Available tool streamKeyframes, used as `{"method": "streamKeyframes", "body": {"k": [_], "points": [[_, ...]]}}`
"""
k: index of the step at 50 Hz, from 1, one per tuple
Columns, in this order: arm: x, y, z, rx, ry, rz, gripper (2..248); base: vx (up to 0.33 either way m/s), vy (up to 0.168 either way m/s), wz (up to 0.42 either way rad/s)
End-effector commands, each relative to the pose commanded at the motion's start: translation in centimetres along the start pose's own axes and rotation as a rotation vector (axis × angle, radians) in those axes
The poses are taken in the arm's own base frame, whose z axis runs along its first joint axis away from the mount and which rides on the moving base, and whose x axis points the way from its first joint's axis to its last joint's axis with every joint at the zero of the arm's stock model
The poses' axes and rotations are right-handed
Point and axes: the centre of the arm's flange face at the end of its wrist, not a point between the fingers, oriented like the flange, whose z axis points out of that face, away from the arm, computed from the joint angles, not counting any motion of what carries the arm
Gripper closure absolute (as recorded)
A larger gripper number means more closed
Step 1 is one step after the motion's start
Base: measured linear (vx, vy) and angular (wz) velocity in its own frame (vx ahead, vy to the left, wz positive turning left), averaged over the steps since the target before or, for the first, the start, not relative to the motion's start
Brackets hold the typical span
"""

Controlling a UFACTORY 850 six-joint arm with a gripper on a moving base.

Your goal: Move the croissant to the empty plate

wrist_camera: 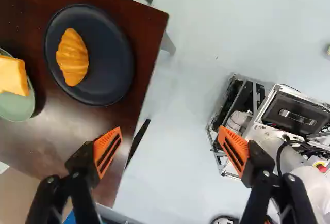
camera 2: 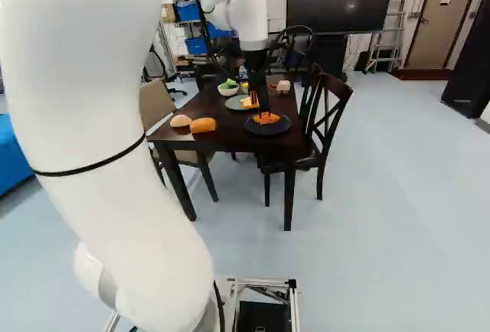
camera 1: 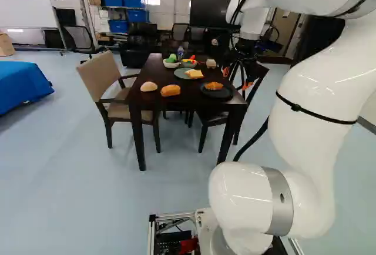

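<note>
My gripper [camera 1: 237,78] hangs at the table's right side in the left base view. In the wrist view the gripper [wrist_camera: 170,150] stands open with nothing between its orange pads, one finger over the table edge, the other over the floor. The croissant [wrist_camera: 72,57] lies on a dark plate [wrist_camera: 111,74], ahead of the gripper and off to one side, untouched. The green plate [wrist_camera: 18,105] beside it bears a yellow-topped bread slice [wrist_camera: 13,76]. In the right base view the gripper partly overlaps the croissant [camera 2: 268,118] and dark plate [camera 2: 284,125].
On the dark table [camera 1: 147,99] are a pale bun [camera 1: 148,86], an orange-brown loaf [camera 1: 170,90], two filled bowls, a bottle [camera 1: 180,51] and a small pale block [camera 1: 211,63]. A beige chair [camera 1: 101,77] stands at one side, dark chairs [camera 2: 331,110] at the other.
</note>
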Motion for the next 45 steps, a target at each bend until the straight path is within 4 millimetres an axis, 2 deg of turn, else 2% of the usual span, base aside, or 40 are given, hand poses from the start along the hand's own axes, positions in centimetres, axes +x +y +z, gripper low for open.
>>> {"method": "streamKeyframes", "body": {"k": [45], "points": [[0.0, 0.0, 0.0, 0.0, 0.0, 0.0, 3, -0.076, 0.0, 0.004]]}}
